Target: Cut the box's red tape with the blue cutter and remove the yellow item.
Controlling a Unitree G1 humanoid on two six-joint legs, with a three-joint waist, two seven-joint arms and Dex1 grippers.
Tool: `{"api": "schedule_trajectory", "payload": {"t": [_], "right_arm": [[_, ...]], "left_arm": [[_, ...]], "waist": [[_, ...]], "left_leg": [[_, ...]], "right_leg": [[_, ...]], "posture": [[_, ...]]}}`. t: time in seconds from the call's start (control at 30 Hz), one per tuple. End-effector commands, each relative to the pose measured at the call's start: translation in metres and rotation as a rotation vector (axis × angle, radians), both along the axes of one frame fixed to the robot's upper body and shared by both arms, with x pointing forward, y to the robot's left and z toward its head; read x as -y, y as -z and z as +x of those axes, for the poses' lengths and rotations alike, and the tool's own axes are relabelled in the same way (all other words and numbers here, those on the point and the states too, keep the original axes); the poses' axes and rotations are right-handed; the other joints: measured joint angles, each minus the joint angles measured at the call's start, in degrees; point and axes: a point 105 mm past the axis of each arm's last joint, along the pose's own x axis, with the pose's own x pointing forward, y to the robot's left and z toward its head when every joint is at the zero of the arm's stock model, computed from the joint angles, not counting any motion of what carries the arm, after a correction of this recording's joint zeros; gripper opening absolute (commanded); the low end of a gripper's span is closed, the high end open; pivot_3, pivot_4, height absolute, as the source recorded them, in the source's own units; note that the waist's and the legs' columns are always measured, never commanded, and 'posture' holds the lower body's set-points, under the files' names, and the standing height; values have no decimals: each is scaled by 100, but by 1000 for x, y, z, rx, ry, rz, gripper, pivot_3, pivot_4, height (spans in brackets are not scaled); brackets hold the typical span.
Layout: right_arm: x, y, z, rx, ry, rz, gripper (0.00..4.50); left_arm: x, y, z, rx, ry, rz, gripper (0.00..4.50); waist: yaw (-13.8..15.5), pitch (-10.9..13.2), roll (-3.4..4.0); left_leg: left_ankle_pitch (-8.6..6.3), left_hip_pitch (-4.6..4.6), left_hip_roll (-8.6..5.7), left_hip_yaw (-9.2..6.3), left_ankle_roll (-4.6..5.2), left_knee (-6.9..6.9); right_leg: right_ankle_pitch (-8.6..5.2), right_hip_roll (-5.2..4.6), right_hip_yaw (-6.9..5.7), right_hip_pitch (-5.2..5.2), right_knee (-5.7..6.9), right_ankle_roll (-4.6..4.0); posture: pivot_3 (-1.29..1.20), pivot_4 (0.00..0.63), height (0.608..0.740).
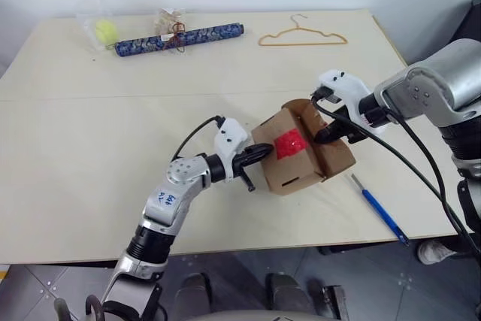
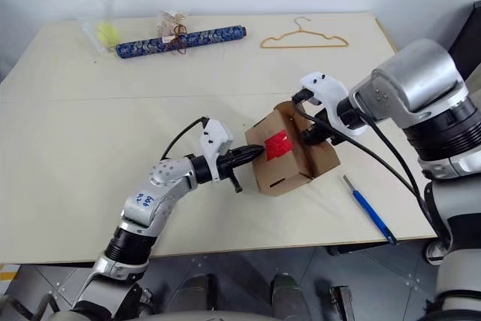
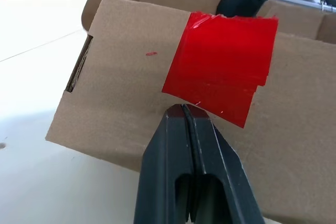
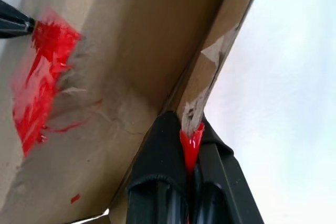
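The box [image 1: 297, 171], brown cardboard, stands tilted in the middle of the table with a flap raised. The red tape [image 1: 289, 144] is a patch on its face toward me. My left gripper [image 1: 263, 154] is shut and level; its tips press on that face at the tape's lower edge [image 3: 184, 111]. My right gripper [image 1: 327, 134] comes down from the right and is shut on the edge of the raised flap, with a red scrap pinched between its fingers [image 4: 191, 129]. The blue cutter [image 1: 379, 212] lies on the table to the right of the box, untouched. The yellow item lies at the far left of the table.
Along the far edge lie a long dark blue patterned roll [image 1: 180, 38], a yellow-green ball in clear wrap [image 1: 104, 31], a small wrapped bundle [image 1: 171, 20] and a tan wire hanger [image 1: 303, 37]. The table's front edge [image 1: 301, 249] runs just below the box and cutter.
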Motion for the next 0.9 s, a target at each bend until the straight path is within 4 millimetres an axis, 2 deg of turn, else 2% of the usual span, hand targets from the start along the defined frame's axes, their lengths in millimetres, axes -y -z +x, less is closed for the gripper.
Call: {"api": "schedule_trajectory", "payload": {"t": [0.03, 0.23, 0.4, 0.67, 0.9], "right_arm": [[-7, -32, -1, 136, -78, -38, 17], [-21, -46, -9, 142, -130, -17, 17], [-25, -49, -9, 147, -150, -14, 17], [-28, -37, -8, 126, -161, -13, 17], [-25, -31, -2, 165, -147, -28, 17]], "left_arm": [[14, 14, 2, -46, 18, 41, 0], [11, 16, 4, -52, 10, 97, 0], [5, 14, 6, -38, -9, 107, 0], [5, 9, 11, -26, -50, 78, 0], [-6, 11, 12, -17, -80, 115, 0]], "waist": [[35, 0, 0], [55, 0, 0], [69, 0, 0], [60, 0, 0], [50, 0, 0]], "left_leg": [[0, 0, 0, 0, 0, 3], [0, 0, 1, 1, 0, 3], [0, 0, 0, 1, 0, 6], [0, 0, 1, 2, 0, 6], [0, 0, 2, 4, -1, 14]], "right_leg": [[0, 0, 0, -1, 2, 0], [0, 1, 0, -2, 4, 0], [0, 0, 0, -1, 7, 0], [0, 0, -3, -13, 31, -1], [-1, 1, -3, -13, 37, -1]], "posture": [[0, 150, 740], [0, 150, 740], [0, 150, 740], [0, 150, 740], [0, 150, 740]]}}
